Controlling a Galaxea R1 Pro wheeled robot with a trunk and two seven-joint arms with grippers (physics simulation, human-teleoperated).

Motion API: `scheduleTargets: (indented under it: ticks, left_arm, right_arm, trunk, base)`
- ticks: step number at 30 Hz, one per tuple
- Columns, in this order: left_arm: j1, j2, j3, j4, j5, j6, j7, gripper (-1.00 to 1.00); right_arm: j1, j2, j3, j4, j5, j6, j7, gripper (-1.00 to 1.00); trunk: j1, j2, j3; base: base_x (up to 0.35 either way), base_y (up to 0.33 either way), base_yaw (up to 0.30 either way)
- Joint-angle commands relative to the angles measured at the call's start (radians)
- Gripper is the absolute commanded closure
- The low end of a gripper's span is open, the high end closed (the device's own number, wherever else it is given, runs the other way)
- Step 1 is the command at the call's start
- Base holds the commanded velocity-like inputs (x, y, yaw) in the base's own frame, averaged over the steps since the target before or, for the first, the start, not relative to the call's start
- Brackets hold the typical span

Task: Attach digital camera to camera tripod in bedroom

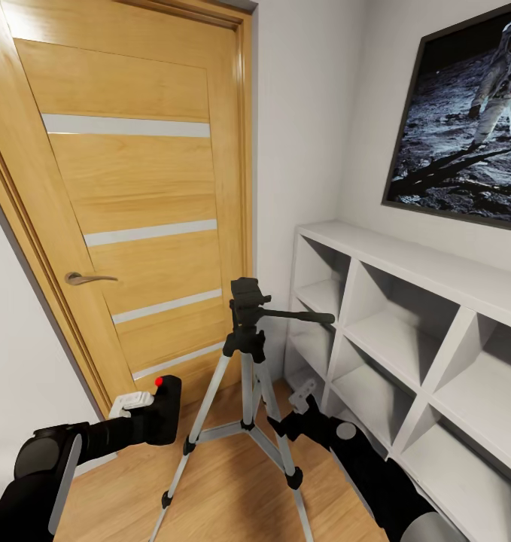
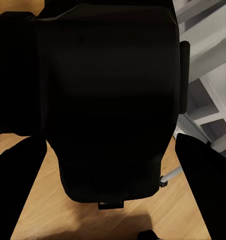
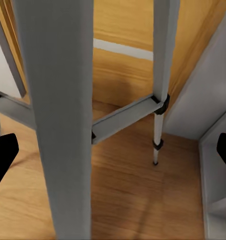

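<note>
So the left gripper (image 1: 146, 414) is clamped on the digital camera (image 1: 163, 414), low beside the camera tripod (image 1: 245, 354) (mounting remains); the right gripper (image 1: 304, 399) spreads wide around a leg

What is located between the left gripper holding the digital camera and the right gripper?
In the head view, the camera tripod's silver legs stand between the left gripper, shut on the digital camera, and the right gripper.

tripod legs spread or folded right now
Spread. The camera tripod stands upright on the wood floor with its silver legs splayed apart and the braces from the centre column extended out to them.
</note>
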Motion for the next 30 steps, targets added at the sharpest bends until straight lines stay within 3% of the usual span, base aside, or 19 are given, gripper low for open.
scheduleTargets:
  ticks: [1,30]
  left_arm:
    - [-0.001,0.000,0.001,-0.001,-0.008,0.004,-0.011,1.00]
    - [0.001,0.001,0.002,-0.004,-0.008,0.002,-0.008,1.00]
  right_arm:
    - [-0.001,-0.001,0.001,-0.001,0.012,0.001,0.003,-1.00]
    - [-0.001,0.012,-0.001,0.007,0.021,-0.004,0.006,-1.00]
  trunk:
    - [0.001,-0.002,-0.002]
    - [0.001,-0.002,-0.002]
  base:
    - [0.000,0.000,0.000]
    - [0.016,0.009,0.000]
